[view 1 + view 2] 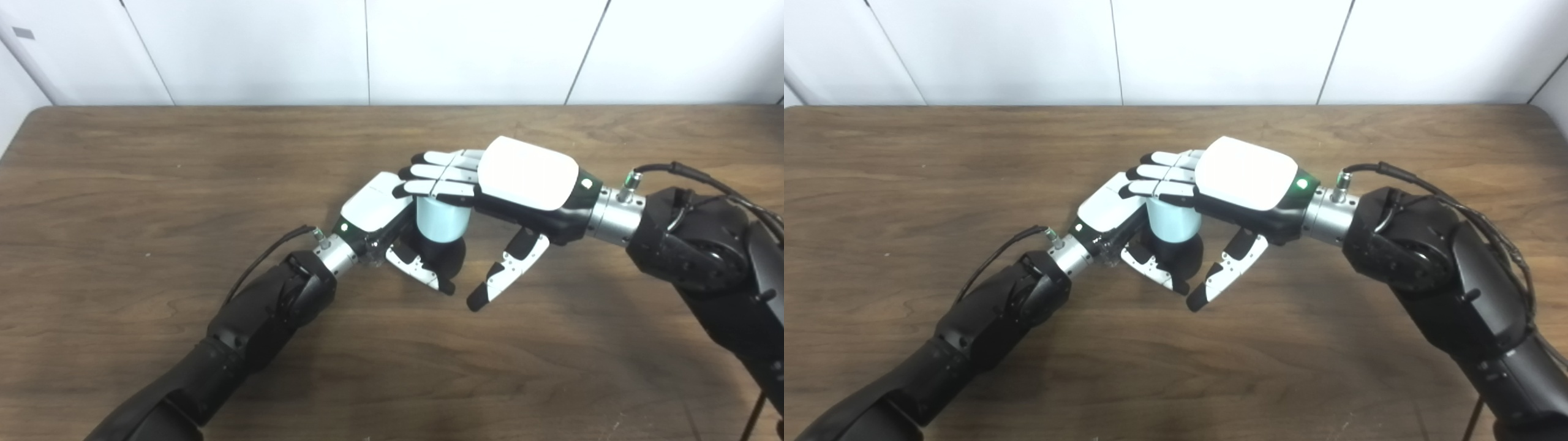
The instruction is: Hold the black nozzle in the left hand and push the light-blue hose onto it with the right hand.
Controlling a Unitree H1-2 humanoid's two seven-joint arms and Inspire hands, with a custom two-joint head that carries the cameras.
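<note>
brown wood table (153, 184), white panelled wall (245, 49)

A brown wood-grain desk (184, 184) spans the view, with a white panelled wall (465, 49) behind it.

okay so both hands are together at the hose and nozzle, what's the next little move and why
Probably press straight down with the right hand. Its fingers lie flat over the top of the light-blue hose, which stands upright on the black nozzle held in the left hand. The right thumb hangs free, so the hand can push rather than grip.
</note>
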